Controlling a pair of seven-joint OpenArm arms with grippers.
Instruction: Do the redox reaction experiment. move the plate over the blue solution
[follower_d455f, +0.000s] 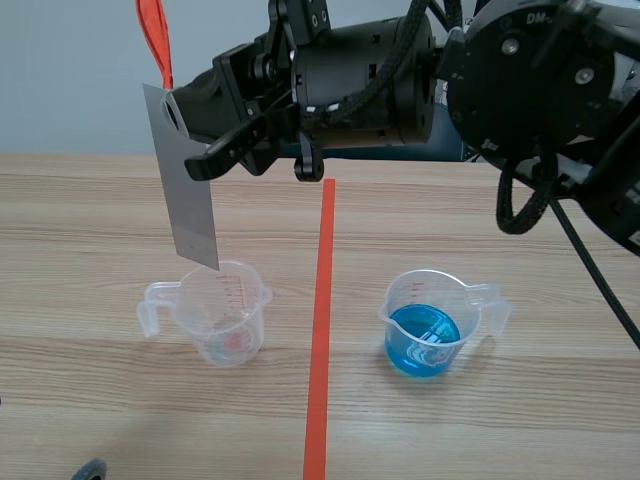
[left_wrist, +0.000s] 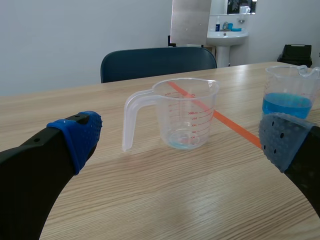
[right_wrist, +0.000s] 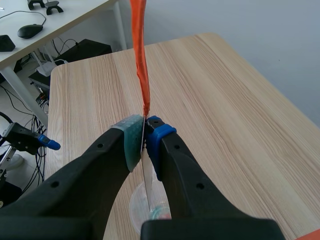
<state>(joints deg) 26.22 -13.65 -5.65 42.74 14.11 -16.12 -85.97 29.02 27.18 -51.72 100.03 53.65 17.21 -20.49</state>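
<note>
My right gripper (follower_d455f: 185, 125) reaches across from the right, raised above the table's left half, and is shut on a grey metal plate (follower_d455f: 185, 185) with an orange ribbon (follower_d455f: 153, 35) at its top. The plate hangs with its lower corner just over the rim of an almost empty clear measuring cup (follower_d455f: 222, 312). In the right wrist view the plate (right_wrist: 147, 180) shows edge-on between the pads, the ribbon (right_wrist: 139, 55) rising ahead. The cup of blue solution (follower_d455f: 428, 325) stands right of the tape line. My left gripper (left_wrist: 175, 145) is open, low near the table, facing the empty cup (left_wrist: 182, 114).
An orange-red tape line (follower_d455f: 320, 330) runs down the table's middle between the two cups. A blue chair (left_wrist: 157, 61) stands beyond the far table edge. In the right wrist view a side desk (right_wrist: 55, 15) and cables lie past the table's end.
</note>
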